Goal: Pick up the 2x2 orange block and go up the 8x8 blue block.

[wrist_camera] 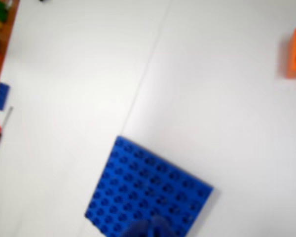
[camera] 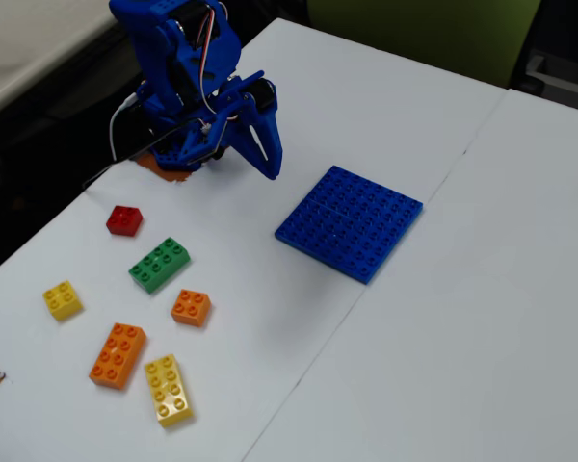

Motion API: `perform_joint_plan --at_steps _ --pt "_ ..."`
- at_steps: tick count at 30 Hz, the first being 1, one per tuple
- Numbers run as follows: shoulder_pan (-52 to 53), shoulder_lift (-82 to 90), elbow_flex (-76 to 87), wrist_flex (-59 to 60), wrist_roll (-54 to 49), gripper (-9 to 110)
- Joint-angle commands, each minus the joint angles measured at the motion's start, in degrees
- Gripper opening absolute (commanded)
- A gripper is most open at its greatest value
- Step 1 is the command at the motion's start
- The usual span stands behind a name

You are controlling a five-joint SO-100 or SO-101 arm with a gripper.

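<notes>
Claw hung empty above the white tabletop, pointed plastic fingers nearly together; 2x2 orange block, square and four-studded, lay on the tabletop among other bricks, well apart from the flat, studded 8x8 blue block

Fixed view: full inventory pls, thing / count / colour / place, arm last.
8x8 baseplate: 1, blue, centre of table, right of the arm.
2x2 orange block: 1, orange, lower left, below the green brick.
2x4 orange brick: 1, orange, lower left, beside the yellow 2x4.
2x4 yellow brick: 1, yellow, near the bottom edge.
2x2 yellow brick: 1, yellow, far left.
2x4 green brick: 1, green, left of centre.
2x2 red brick: 1, red, upper left.
Table: 1, white.
Gripper: 1, blue, upper left, holding nothing.
</notes>
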Motion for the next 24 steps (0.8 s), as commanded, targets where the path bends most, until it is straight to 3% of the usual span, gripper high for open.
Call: perform_joint_plan --at_steps 1,11,20,24 --pt "2.64 -6.50 -9.49 5.80 -14.94 0" --pt "15.47 -25.93 -34.98 28.48 -67.68 1" --pt "24.17 -39.46 -49.04 31.73 -93.52 8" --pt "26.54 -45.35 -51.33 27.60 -102.22 10"
